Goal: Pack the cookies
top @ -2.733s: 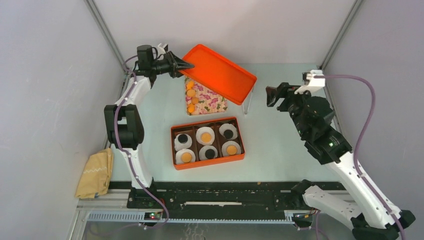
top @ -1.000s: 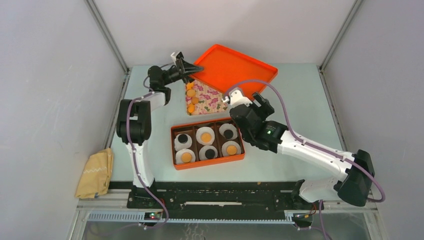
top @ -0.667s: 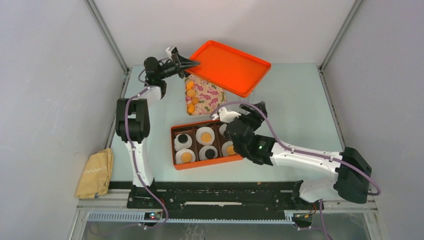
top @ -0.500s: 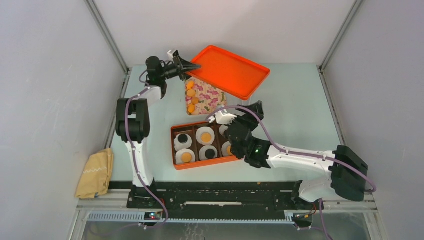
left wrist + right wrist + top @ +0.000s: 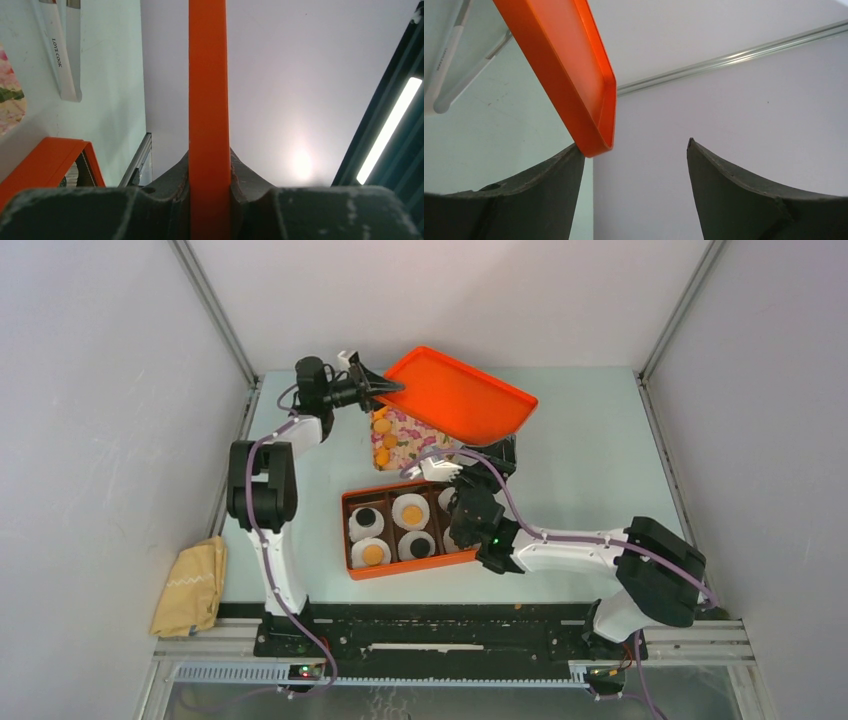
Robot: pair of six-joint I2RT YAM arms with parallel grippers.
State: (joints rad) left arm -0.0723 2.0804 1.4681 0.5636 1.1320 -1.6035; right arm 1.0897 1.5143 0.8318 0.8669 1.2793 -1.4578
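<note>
Cookies [image 5: 411, 512]: one to each white paper cup [image 5: 372, 553] in the orange box [image 5: 400, 569]. Four show; the right-hand column is hidden under the right arm. Four more orange ones [image 5: 382, 439] lie on the floral sheet [image 5: 420, 435] behind the box.
Left gripper [image 5: 375, 390]: clenched on the rim of the orange lid [image 5: 455, 395], which hangs tilted in the air.
Right gripper [image 5: 634, 145]: jaws spread wide, nothing between them; the lid's corner is just beside one finger.
Step, as I read it: second arm taking the lid's free end before the box is closed.
Doing it well: bite the rim only, level the lid, square it to the box before lowering, stay clear of the cups.
Orientation: cookies flat, faces up; round, so no long axis. Loose four in a row running away from the arms. Box's long axis left-right; lid's long axis diagonal to it.
</note>
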